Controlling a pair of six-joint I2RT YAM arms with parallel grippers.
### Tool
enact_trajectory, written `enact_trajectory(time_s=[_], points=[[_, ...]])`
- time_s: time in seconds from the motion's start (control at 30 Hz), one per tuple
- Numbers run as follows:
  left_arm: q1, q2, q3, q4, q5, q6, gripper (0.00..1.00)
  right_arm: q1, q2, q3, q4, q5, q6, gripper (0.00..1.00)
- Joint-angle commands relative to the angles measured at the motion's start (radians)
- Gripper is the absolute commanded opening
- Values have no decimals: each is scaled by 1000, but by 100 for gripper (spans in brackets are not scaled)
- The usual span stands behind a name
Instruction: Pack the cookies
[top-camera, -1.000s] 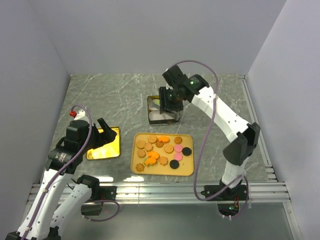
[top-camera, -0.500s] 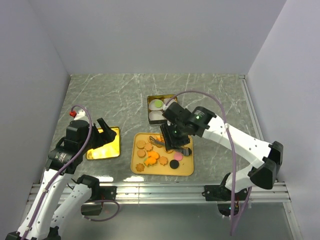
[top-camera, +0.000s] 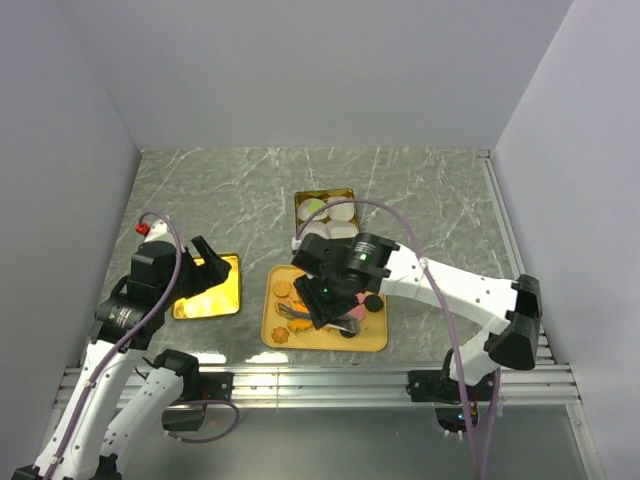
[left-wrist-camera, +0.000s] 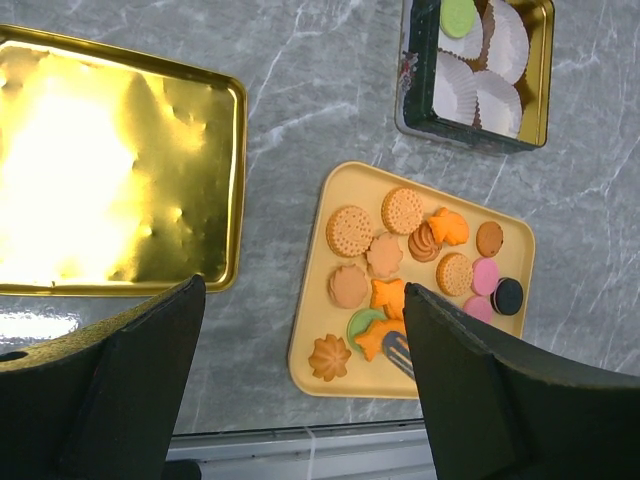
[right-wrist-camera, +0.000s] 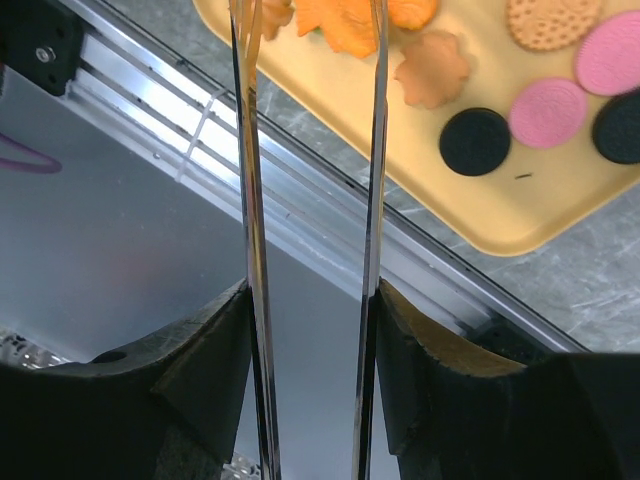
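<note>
The cookies (top-camera: 288, 291) lie on a yellow tray (top-camera: 375, 343), in brown, orange, pink, green and black; they also show in the left wrist view (left-wrist-camera: 400, 260). My right gripper (top-camera: 322, 298) is shut on metal tongs (right-wrist-camera: 248, 200), whose tips (left-wrist-camera: 398, 350) sit at an orange cookie (right-wrist-camera: 345, 25) at the tray's near left. A gold tin (top-camera: 324, 215) behind the tray holds white paper cups, one with a green cookie (left-wrist-camera: 458, 17). My left gripper (top-camera: 208, 262) is open and empty above the gold lid (top-camera: 208, 290).
The gold lid (left-wrist-camera: 110, 170) lies flat to the left of the tray. A metal rail (top-camera: 320, 380) runs along the table's near edge. Grey walls close in the left, back and right sides.
My right arm has swung from over the tin forward and left to the tray's near-left part, carrying the tongs. The left arm has hardly moved.
</note>
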Motion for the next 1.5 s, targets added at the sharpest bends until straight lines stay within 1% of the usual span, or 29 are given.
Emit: enact_trajectory(time_s=[0.0, 0.23, 0.7, 0.93, 1.47], points=[[-3, -15, 2, 9, -27, -12, 86, 20, 41, 58, 2, 13, -21, 55], [-3, -26, 5, -3, -47, -23, 86, 20, 153, 118, -10, 5, -56, 55], [-3, -33, 7, -8, -56, -29, 86, 20, 270, 212, -56, 10, -107, 54], [-3, -33, 7, -8, -56, -29, 86, 20, 304, 250, -77, 30, -107, 54], [-3, -24, 4, -3, -48, -24, 86, 19, 350, 279, -70, 25, -116, 54]])
